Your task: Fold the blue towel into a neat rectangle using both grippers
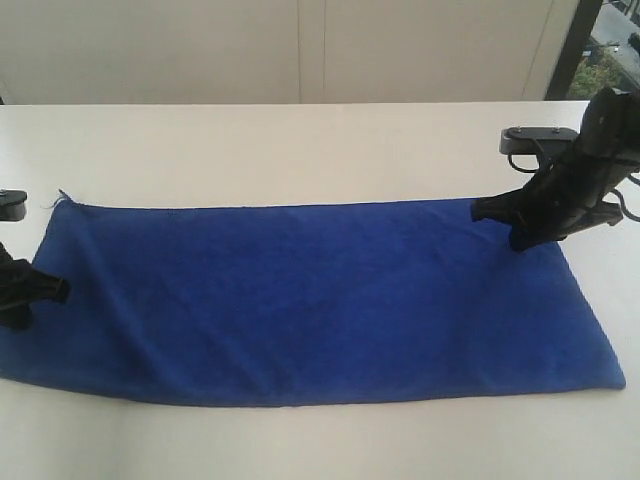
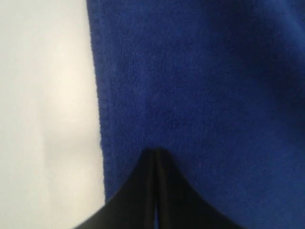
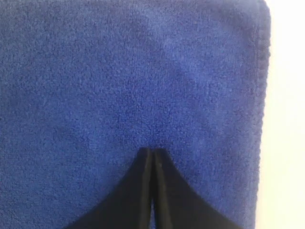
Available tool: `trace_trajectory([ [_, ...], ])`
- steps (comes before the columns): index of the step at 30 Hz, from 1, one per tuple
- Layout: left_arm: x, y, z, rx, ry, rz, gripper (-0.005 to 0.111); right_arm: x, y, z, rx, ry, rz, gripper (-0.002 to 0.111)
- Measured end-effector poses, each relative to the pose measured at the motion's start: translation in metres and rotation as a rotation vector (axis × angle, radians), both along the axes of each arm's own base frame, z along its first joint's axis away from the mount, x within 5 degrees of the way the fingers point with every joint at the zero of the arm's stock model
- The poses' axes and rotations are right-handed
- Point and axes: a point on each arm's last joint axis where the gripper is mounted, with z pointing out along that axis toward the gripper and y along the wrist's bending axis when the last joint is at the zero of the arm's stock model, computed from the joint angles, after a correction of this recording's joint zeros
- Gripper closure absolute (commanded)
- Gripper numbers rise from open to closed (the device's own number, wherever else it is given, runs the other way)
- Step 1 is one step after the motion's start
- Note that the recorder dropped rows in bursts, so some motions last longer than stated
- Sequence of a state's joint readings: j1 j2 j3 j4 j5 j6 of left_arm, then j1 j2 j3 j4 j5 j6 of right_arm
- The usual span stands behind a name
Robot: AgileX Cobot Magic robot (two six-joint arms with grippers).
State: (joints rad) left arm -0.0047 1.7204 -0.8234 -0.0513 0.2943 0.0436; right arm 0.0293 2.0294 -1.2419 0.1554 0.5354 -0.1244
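Well, I see a white table with a pale wall behind it and a window at the far right. The blue towel lies spread flat, its long side running left to right. My left gripper sits by the towel's left edge and my right gripper near its far right corner. Both have their fingers pressed together, tips touching the fabric.

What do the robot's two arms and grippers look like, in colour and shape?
Both are black. The left gripper and the right gripper each end in two smooth jaws that taper to a thin tip. In the exterior view the right arm is bulky and dark, with a thin black cable looping beside it. No marking is readable.
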Motion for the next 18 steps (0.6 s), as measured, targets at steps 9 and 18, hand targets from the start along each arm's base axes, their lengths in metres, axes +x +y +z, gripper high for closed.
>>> trace_trajectory([
  [9, 0.0004, 0.0002, -0.0022, -0.005, 0.037, 0.032, 0.107, -0.0002, 0.0000, 0.0000, 0.000, 0.004, 0.001, 0.108],
  [18, 0.0026, 0.0011, 0.0007, 0.011, 0.056, 0.009, 0.107, -0.0002, 0.0001, 0.0003, 0.000, 0.006, 0.003, 0.108],
])
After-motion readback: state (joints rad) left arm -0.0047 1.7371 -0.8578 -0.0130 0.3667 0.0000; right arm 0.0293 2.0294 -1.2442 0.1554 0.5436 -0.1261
